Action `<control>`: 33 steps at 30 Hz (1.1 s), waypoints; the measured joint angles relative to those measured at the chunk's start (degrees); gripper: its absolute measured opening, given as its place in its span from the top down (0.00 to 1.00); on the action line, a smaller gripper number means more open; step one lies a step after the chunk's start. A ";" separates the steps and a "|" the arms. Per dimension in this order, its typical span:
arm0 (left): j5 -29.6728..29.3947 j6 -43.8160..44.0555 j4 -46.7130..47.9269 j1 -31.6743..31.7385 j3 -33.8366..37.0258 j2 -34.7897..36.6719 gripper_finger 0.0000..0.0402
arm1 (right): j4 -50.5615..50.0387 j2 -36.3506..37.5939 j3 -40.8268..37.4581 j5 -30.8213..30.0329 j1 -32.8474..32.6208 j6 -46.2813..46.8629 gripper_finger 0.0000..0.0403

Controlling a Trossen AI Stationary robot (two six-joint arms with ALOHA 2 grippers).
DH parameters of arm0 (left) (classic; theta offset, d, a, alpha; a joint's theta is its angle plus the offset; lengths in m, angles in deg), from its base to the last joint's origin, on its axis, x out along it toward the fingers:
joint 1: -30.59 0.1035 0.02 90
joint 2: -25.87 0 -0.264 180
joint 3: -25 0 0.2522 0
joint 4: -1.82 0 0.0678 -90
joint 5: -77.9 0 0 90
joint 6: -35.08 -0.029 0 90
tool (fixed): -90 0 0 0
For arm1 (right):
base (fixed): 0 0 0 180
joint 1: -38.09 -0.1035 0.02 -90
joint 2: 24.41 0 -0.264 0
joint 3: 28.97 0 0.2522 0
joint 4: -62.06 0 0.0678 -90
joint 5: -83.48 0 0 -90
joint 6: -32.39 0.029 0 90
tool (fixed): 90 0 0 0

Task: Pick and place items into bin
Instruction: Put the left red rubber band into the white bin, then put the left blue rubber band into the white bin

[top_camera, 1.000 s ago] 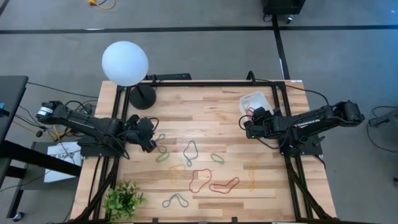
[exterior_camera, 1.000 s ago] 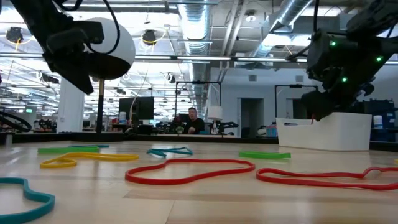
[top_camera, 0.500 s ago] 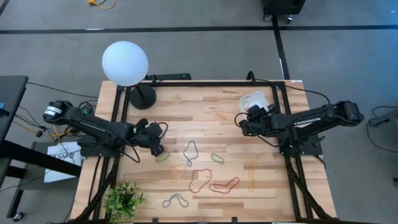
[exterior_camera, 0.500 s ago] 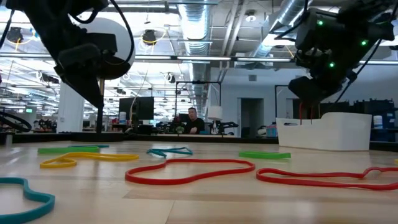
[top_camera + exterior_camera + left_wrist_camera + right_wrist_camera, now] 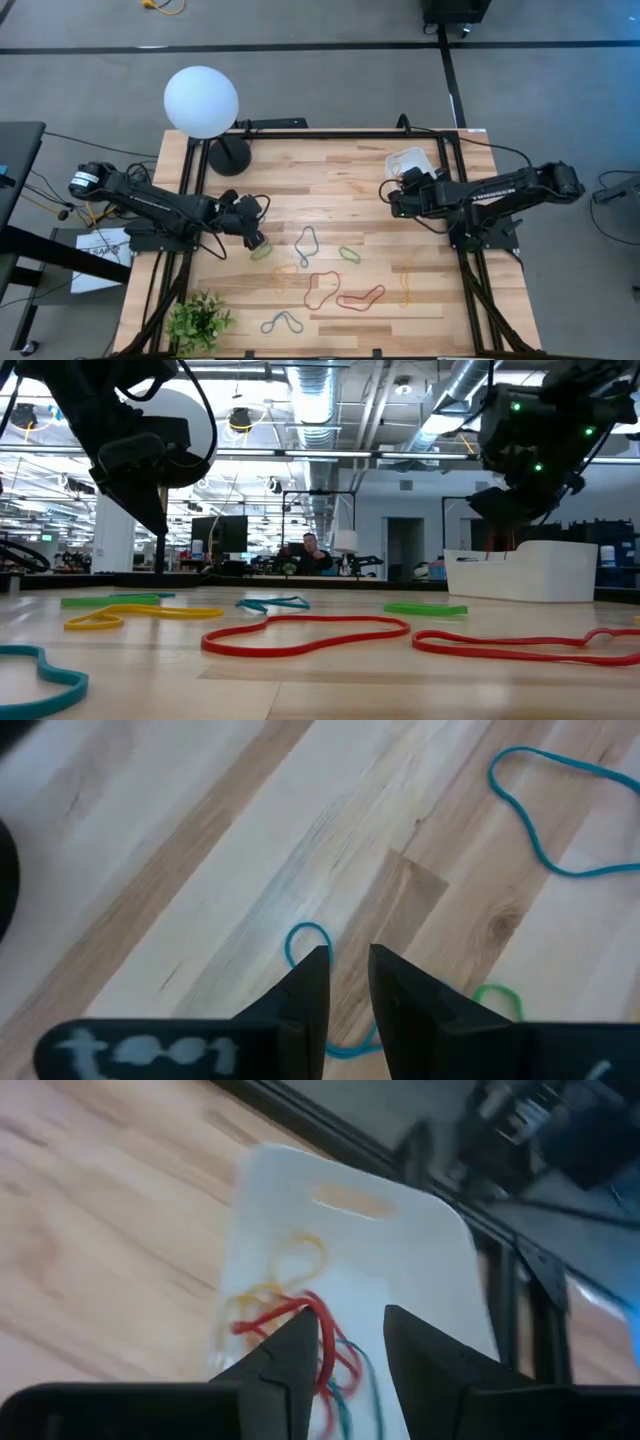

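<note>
Mostly the rubber-band loops lie loose on the wooden bench [image 5: 330,175], spread across its middle and near half: a red loop [image 5: 360,298], another red one [image 5: 321,288], a grey-blue loop [image 5: 305,240], a second grey-blue loop [image 5: 282,322] by the near edge, a green loop [image 5: 349,254], a yellow loop [image 5: 405,285]. White bin [image 5: 412,160] sits at the far right corner of the bench; red, yellow and teal loops already lie inside it, per the right wrist view. Right tool [image 5: 398,190] hovers at the bin's near-left edge, fingers parted, with a red band [image 5: 322,1342] hanging between them over the bin; cannot tell whether it is pinched or loose. Left tool [image 5: 256,240] is low over the bench's left side, fingers narrowly apart, nothing between them, just above a small grey-blue loop [image 5: 305,935] with a green loop [image 5: 497,995] beside. White globe lamp [image 5: 201,101] stands at the far left corner, small green plant [image 5: 198,320] at the near left corner.
</note>
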 joint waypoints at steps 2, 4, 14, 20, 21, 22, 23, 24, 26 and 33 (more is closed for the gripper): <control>0.08 -0.51 0.02 0.31 0.00 0.00 0.84 | -3.27 0.00 0.00 1.26 1.17 3.41 0.72; 0.25 -1.75 0.02 0.34 -0.02 0.00 0.84 | -5.66 0.00 0.01 3.87 2.15 5.23 0.72; 0.86 -5.76 0.02 0.30 -0.02 0.00 0.84 | -4.77 0.00 0.01 8.19 2.80 4.90 0.72; 0.86 -5.87 0.02 0.30 -0.02 0.00 0.84 | -2.33 -0.33 -0.01 9.28 4.50 -2.98 0.72; 0.86 -5.87 0.02 0.30 -0.02 0.00 0.84 | -2.33 -0.30 0.01 9.89 5.28 -3.32 0.72; 0.86 -5.87 0.02 0.30 -0.02 0.00 0.84 | -2.32 -0.22 -0.01 11.02 6.11 -3.48 0.72; 0.86 -5.87 0.02 0.30 -0.02 0.00 0.84 | -2.37 -0.18 0.01 12.14 6.92 -3.55 0.72; 0.86 -5.92 0.02 0.30 -0.02 0.00 0.84 | -2.33 -0.15 -0.01 12.90 7.67 -3.76 0.72; 0.37 -6.15 0.02 0.30 -0.02 0.00 0.84 | -2.33 -0.15 0.00 13.48 8.69 -4.64 0.72; 2.44 -6.33 0.04 0.30 -0.02 0.00 0.84 | 2.50 -0.15 -0.01 13.03 7.14 -2.68 0.72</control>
